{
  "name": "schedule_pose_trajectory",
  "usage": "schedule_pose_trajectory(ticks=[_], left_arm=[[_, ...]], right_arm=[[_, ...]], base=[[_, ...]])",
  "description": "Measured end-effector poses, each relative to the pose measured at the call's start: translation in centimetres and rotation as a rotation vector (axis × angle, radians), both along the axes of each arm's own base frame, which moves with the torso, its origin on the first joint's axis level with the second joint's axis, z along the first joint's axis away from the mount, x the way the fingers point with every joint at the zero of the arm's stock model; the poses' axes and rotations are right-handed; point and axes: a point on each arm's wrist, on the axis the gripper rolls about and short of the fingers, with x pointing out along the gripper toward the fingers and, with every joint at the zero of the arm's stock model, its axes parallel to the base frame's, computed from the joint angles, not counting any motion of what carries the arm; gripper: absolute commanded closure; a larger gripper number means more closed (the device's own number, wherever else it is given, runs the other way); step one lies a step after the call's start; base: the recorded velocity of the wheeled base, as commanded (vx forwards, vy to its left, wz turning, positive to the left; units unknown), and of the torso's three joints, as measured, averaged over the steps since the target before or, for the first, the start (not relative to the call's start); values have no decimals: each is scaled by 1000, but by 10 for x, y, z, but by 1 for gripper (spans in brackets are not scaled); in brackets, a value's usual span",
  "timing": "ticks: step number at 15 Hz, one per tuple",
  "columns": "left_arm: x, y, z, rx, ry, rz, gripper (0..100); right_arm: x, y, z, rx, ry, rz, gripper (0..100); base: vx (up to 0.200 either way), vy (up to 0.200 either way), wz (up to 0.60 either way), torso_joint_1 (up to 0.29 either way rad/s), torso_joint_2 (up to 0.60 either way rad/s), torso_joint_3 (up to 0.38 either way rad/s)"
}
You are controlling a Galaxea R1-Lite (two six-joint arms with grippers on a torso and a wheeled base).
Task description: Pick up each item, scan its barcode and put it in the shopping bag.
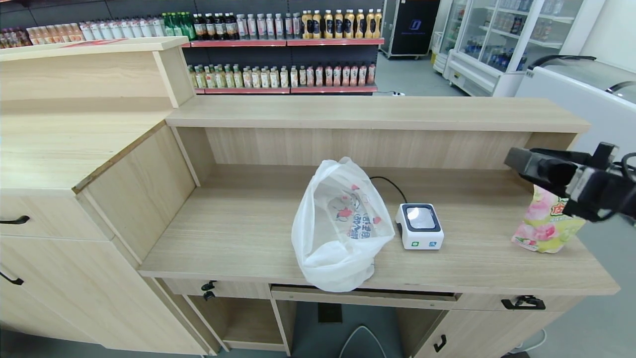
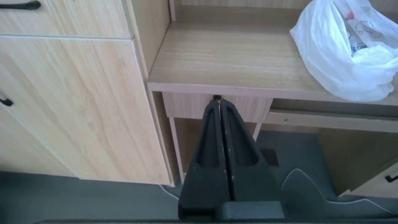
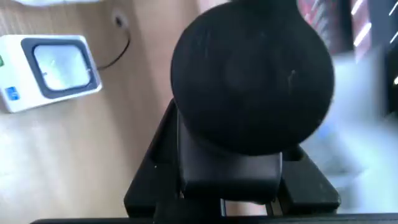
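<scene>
A white plastic shopping bag (image 1: 338, 228) stands open on the wooden counter (image 1: 238, 233), with a printed design on it. Just right of it sits the white barcode scanner (image 1: 420, 226), window facing up, its cable running back. A pink and green snack pouch (image 1: 544, 226) stands near the counter's right end, its top hidden behind my right arm. My right gripper (image 1: 519, 161) hovers above the pouch, pointing towards the scanner (image 3: 50, 68). A black round shape blocks the middle of the right wrist view. My left gripper (image 2: 221, 118) is shut and empty, low in front of the counter's left front edge, with the bag (image 2: 348, 50) off to one side.
A raised shelf runs along the back of the counter, and a taller cabinet (image 1: 74, 149) stands to the left. Drawers with black handles (image 1: 521, 302) sit under the counter's front. Drink shelves and fridges fill the room behind.
</scene>
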Motion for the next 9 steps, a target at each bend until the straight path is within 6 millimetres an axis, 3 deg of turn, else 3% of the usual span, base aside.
schedule_pose_trajectory(ticks=[2, 5, 9], left_arm=[[0, 0, 0, 0, 0, 0, 100], [0, 0, 0, 0, 0, 0, 100], [0, 0, 0, 0, 0, 1, 100]], right_arm=[[-29, 36, 14, -263, -259, 207, 100], [-58, 102, 22, -493, -627, 481, 100], [-96, 163, 20, -671, -987, 594, 100]], base=[[0, 0, 0, 0, 0, 0], [0, 0, 0, 0, 0, 0], [0, 0, 0, 0, 0, 0]])
